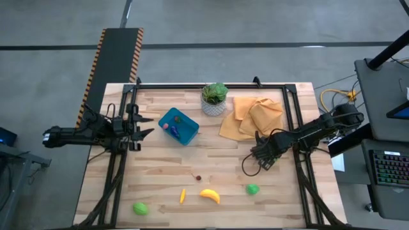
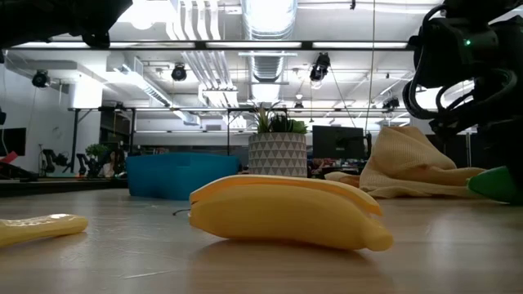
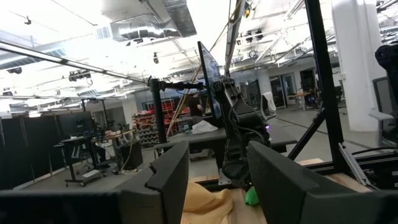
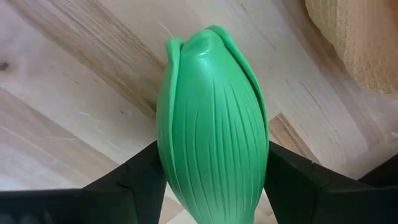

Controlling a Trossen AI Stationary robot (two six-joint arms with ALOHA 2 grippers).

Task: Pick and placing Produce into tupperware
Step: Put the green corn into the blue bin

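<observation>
I see the shallow blue-teal plastic tupperware [image 1: 178, 125] on the desk [image 1: 160, 179] left of centre, beside the white-potted leafy plant [image 1: 215, 98]; it holds a few small pieces, one purple, the others too small to name. Most produce lies outside it along the near edge: a round green toy fruit [image 1: 140, 207], a slim yellow-orange piece [image 1: 182, 195], a yellow plastic banana [image 1: 210, 195], a tiny dark red piece [image 1: 198, 177] and a second green piece [image 1: 253, 189]. I judge the task early, with most transfers left.

A ribbed green oval vegetable [image 4: 211, 118] stands between the jaws of my right gripper [image 1: 263, 155], which is low over the desk just beside the crumpled orange-yellow cloth [image 1: 252, 117]; both jaws meet its sides, so I read them as clamped on it.

My left gripper [image 1: 142, 126] waits at the left edge, jaws apart and holding nothing.
</observation>
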